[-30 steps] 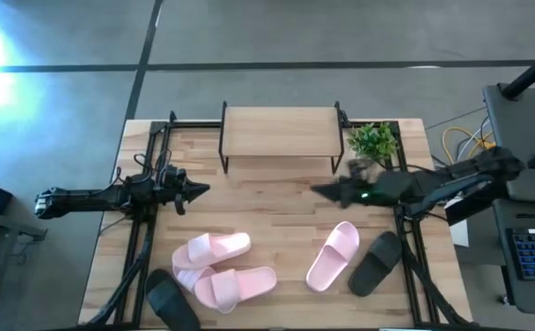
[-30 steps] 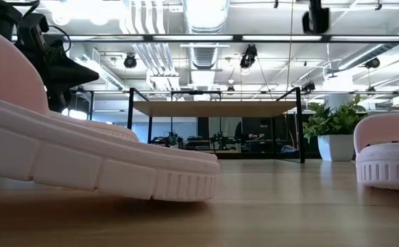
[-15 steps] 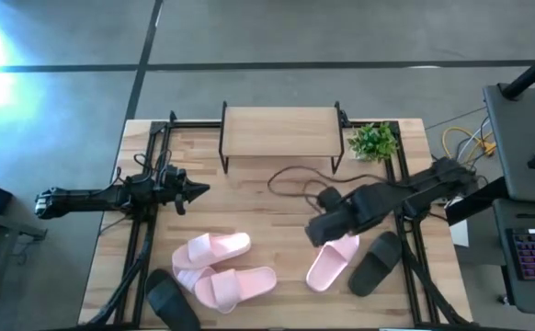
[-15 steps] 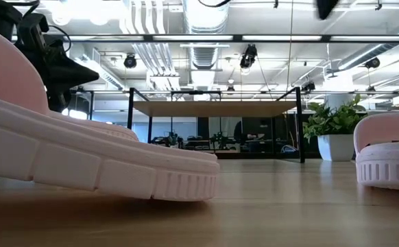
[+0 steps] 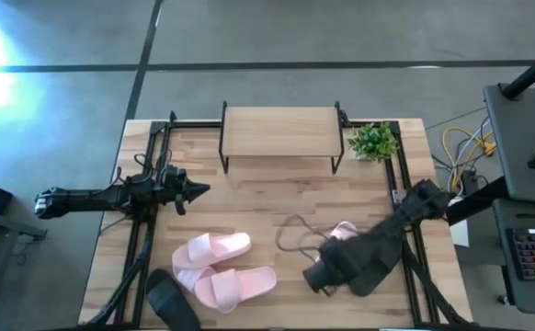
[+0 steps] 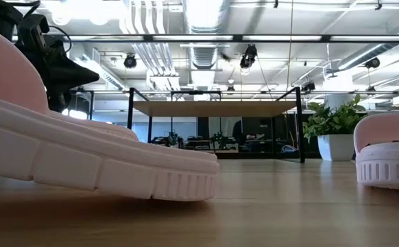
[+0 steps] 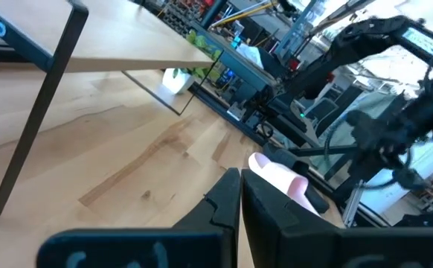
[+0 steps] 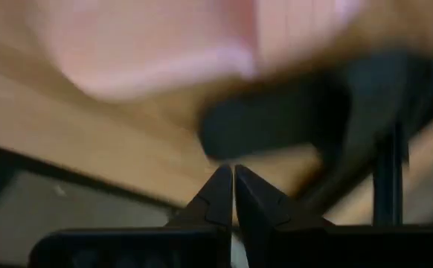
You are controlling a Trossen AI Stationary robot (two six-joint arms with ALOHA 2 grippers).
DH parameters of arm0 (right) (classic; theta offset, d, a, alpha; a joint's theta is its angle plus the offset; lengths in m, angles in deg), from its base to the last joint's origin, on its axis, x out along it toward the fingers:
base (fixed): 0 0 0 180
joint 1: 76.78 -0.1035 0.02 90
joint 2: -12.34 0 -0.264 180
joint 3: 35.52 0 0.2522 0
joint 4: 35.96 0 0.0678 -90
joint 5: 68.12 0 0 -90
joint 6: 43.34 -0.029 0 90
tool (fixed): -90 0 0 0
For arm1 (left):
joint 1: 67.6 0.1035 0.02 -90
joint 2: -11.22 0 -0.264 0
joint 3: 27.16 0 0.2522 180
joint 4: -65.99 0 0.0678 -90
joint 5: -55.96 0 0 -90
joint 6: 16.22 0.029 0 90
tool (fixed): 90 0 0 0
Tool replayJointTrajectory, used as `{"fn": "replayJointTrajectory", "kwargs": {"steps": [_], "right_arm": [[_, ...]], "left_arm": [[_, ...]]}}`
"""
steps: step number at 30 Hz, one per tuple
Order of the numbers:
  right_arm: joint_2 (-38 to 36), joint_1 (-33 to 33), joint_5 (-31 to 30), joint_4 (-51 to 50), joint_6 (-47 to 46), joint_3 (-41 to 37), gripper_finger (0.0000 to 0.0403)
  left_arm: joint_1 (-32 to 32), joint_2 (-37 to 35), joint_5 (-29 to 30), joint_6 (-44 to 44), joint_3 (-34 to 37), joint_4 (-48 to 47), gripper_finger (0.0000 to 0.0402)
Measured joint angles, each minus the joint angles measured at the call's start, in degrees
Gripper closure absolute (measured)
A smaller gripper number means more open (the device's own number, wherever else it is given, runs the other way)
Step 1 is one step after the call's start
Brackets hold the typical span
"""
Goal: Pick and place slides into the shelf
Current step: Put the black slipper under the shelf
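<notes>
Right gripper, low right of frame, over pink slide and black slide. Fingers pressed together, holding nothing. Left gripper waits mid left, pressed together too. Shelf at top middle. We think slides light, squishy. We'd pinch wide strap.

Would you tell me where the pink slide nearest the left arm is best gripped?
Probably by the wide strap of the pink slide, coming straight down from above. It lies sole-down on the table, so the strap arches up as a raised band to pinch across.
</notes>
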Motion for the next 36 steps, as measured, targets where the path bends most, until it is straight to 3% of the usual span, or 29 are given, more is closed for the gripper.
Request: {"fn": "replayJointTrajectory", "kwargs": {"steps": [4,13,18,25,30,36], "right_arm": [[0.2,-4.8,4.8,0.0,-8.9,-7.2,0.0394],[-6.3,-7.3,3.7,0.1,-23.0,-23.5,0.0393],[-8.4,-7.2,1.1,0.4,-23.0,-22.6,0.0365],[-8.0,-7.2,-7.3,0.0,-20.8,-17.9,0.0273],[-5.4,-7.7,-7.4,0.1,-16.1,-20.9,0.0223],[-3.3,-8.0,-6.4,0.3,-10.3,-23.4,0.0198]], "left_arm": [[0.0,0.1,0.0,0.0,0.0,0.0,0.0402],[0.0,0.3,0.1,0.0,0.0,0.1,0.0402],[0.0,0.3,0.1,0.0,0.0,0.1,0.0402],[0.0,0.4,0.1,0.0,0.0,0.1,0.0402],[0.0,0.4,0.1,0.0,0.0,0.1,0.0402],[0.0,0.4,0.1,0.0,0.0,0.1,0.0402]]}}
